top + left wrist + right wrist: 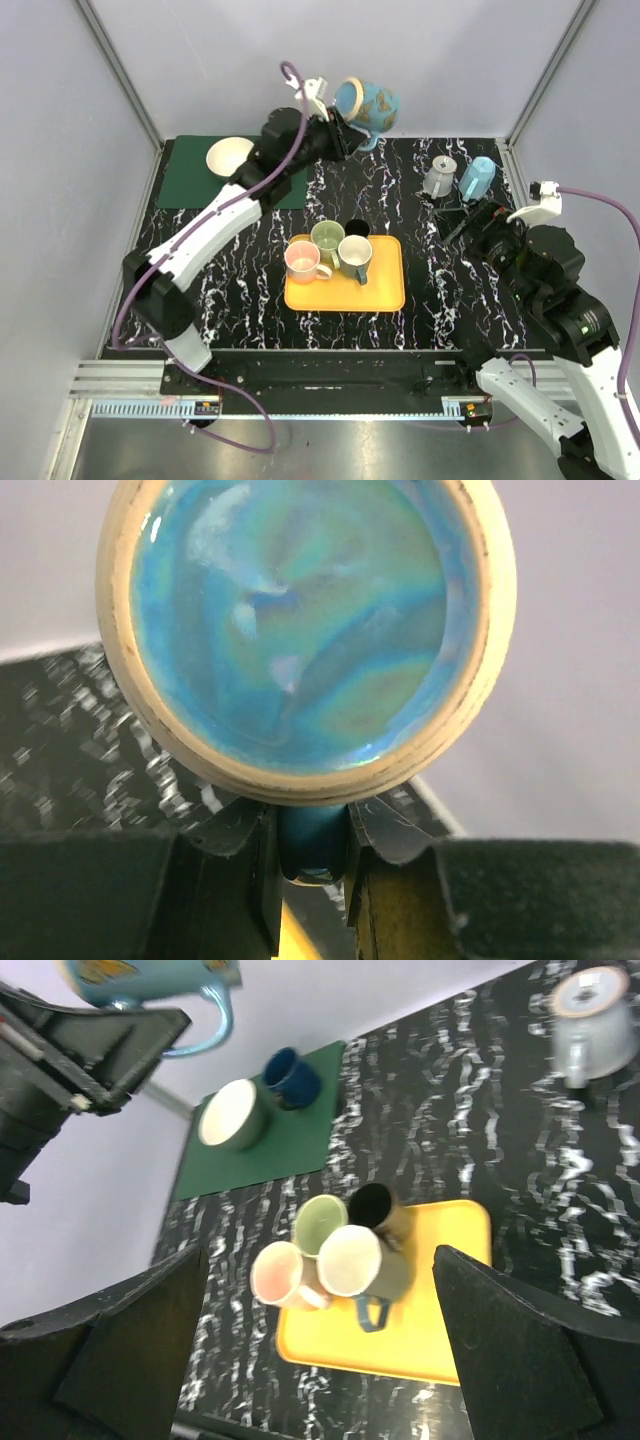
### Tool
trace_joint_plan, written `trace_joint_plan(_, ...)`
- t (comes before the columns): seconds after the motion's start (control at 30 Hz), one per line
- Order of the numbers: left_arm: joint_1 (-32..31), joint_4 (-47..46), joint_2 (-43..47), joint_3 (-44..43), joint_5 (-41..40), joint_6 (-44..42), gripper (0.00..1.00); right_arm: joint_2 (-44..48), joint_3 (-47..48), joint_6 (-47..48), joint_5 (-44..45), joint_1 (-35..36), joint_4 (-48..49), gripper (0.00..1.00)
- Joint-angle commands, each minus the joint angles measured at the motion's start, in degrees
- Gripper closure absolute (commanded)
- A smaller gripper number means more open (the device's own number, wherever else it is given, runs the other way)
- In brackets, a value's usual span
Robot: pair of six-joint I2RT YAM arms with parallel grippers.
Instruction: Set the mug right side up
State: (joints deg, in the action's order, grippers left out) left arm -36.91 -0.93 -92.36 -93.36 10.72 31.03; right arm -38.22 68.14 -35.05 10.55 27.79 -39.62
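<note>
In the top view the blue mug (366,103) is held aloft over the back of the table (440,290) by the left gripper (335,128), tipped on its side with its mouth turned toward the arm, while 4 other mugs are stood on the yellow tray (392,292). In the left wrist view the mug's handle (313,842) is seen pinched between narrowly set jaws (the glazed inside fills most of the frame). In the right wrist view the right gripper (320,1350) is spread wide, with nothing gripped, above the tray.
</note>
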Motion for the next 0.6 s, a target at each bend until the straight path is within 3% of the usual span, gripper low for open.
trace_joint_plan(0.0, -0.97, 14.25, -8.17, -11.01, -12.72, -12.02, 1.0, -0.19, 3.84, 3.49, 10.8, -0.02, -6.61, 0.0)
trace_joint_plan(0.1, -1.33, 23.73, -17.48, -23.03, -17.92, -14.84, 1.0, -0.72, 5.34, 4.55, 12.22, -0.02, -7.93, 0.0)
trace_joint_plan(0.23, -1.33, 29.49, -28.99, -33.97, -21.44, -19.24, 1.0, -1.42, 5.86, 4.99, 12.74, -0.02, -8.2, 0.0)
trace_joint_plan(0.57, 0.69, 27.39, -37.46, -38.84, -26.54, -23.91, 1.0, -4.49, 2.44, 4.11, 10.2, -0.02, -6.53, 0.0)
